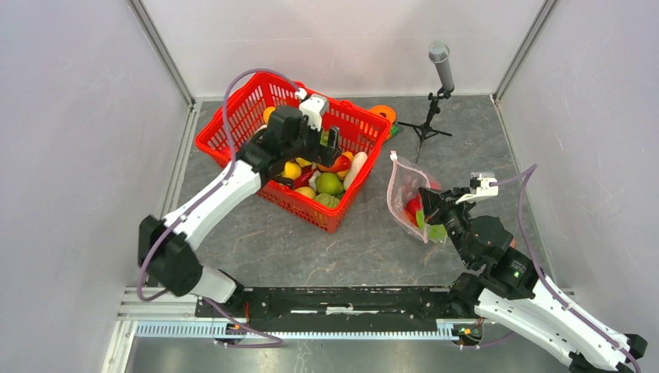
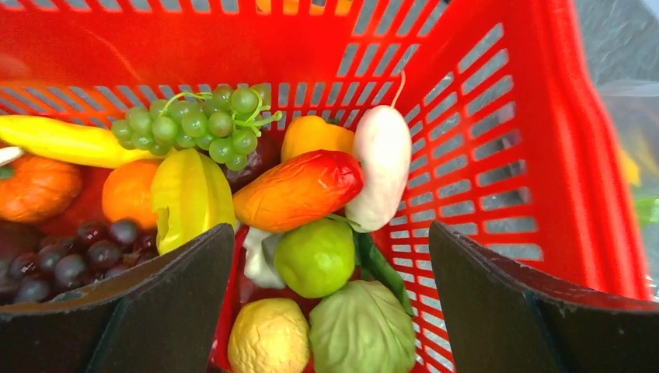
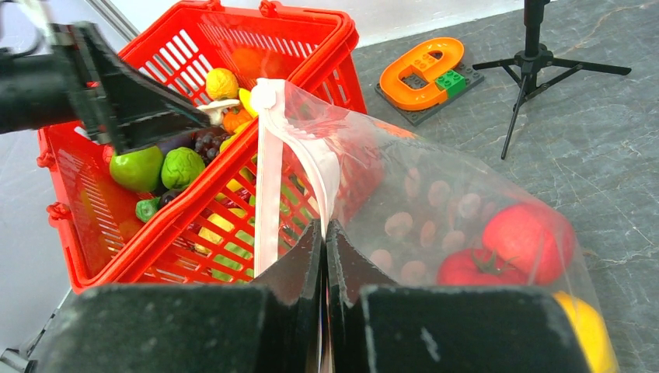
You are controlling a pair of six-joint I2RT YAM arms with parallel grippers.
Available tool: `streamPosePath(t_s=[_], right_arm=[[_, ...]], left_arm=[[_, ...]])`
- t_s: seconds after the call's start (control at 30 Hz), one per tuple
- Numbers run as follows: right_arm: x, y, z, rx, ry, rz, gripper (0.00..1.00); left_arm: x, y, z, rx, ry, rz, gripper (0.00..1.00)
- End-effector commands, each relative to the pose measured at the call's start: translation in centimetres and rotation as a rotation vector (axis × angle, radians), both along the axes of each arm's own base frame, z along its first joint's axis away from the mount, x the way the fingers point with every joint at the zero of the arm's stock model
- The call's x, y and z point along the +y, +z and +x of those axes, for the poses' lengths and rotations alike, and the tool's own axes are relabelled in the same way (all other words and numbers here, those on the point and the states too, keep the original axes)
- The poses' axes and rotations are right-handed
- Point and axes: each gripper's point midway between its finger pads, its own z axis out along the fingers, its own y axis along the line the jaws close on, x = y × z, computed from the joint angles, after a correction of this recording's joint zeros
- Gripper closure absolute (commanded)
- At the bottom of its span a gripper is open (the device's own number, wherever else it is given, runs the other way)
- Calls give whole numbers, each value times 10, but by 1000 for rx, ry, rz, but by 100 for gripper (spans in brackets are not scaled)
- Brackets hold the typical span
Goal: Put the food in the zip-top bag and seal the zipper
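While the left pincer [image 1: 332, 148] is hovering released over the food [image 1: 326, 185] in the red basket [image 1: 225, 148], upper centre of the top view, the right pincer [image 1: 426, 200] is clenching the zip-top bag [image 1: 402, 183] at right centre. Left wrist view: its fingers [image 2: 155, 311] are flanking a green fruit [image 2: 315, 256]; a centred descent should be clearing the mesh wall at right. Right wrist view: the zipper [image 3: 268, 194] is rising at centre, close beside the basket's rim.

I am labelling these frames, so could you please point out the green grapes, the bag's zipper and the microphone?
green grapes [image 2: 194, 128], left wrist view, middle of the bunch.
zipper [image 3: 268, 183], right wrist view, midway along the pale strip.
microphone [image 1: 441, 62], top external view, its grey head.
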Motion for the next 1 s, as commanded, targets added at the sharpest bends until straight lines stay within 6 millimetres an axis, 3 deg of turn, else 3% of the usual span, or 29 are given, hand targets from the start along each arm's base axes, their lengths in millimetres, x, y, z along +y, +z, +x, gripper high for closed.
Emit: streamPosePath(t_s=[0.0, 0.2, 0.37, 0.5, 0.77, 0.83, 0.97], right_arm=[[2, 11, 1, -17, 1, 25, 93], [-3, 16, 0, -27, -12, 29, 93], [-2, 15, 0, -22, -9, 24, 92], [2, 14, 0, -14, 7, 24, 93], [1, 9, -1, -7, 5, 29, 92], [2, 8, -1, -5, 8, 26, 92], [1, 8, -1, -3, 5, 23, 92]], left_arm=[[-13, -13, 16, 50, -162, 62, 0], [-12, -67, 34, 175, -205, 130, 0], [-22, -106, 55, 125, -272, 184, 1], [-28, -127, 68, 118, -291, 208, 1], [-10, -155, 85, 117, -201, 311, 6], [-11, -156, 81, 123, -202, 293, 10], [-14, -153, 70, 147, -196, 240, 41]])
